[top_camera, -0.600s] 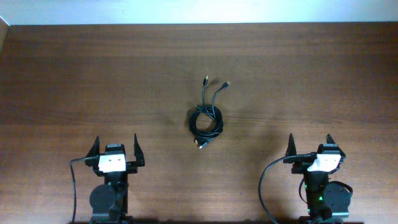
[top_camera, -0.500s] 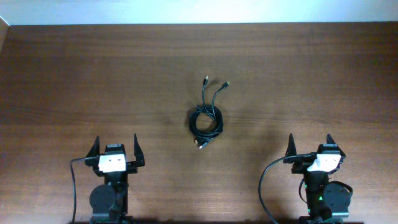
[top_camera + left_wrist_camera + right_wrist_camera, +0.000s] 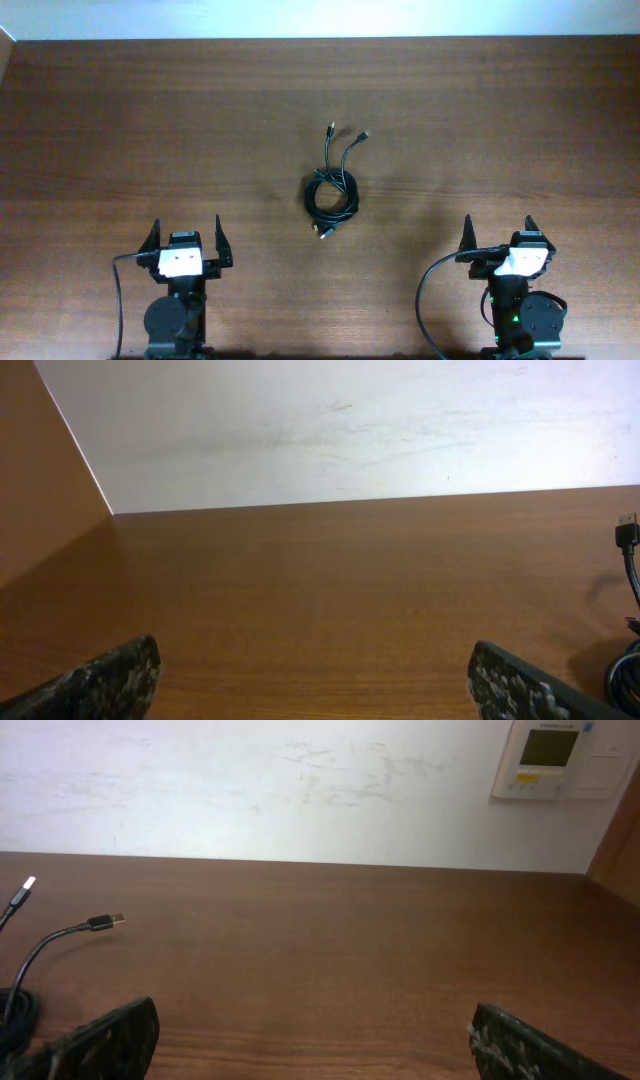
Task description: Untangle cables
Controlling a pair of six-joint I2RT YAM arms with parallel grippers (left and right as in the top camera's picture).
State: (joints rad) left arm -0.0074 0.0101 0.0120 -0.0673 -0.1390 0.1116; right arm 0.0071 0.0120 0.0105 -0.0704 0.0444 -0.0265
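Observation:
The cables (image 3: 331, 193) lie in one small black coil at the table's middle, with two plug ends reaching toward the far side and one gold-tipped end at the near side. My left gripper (image 3: 186, 236) is open and empty at the near left, well short of the coil. My right gripper (image 3: 499, 232) is open and empty at the near right. The left wrist view shows the cables (image 3: 630, 620) at its right edge, past the open fingers (image 3: 315, 678). The right wrist view shows the cables' plug ends (image 3: 40, 945) at its left, beside the open fingers (image 3: 312, 1038).
The brown wooden table (image 3: 500, 120) runs to a white wall (image 3: 300, 790) at the far side. A wall control panel (image 3: 560, 758) hangs at the upper right of the right wrist view. A thick black robot cable (image 3: 430, 290) loops beside the right arm's base.

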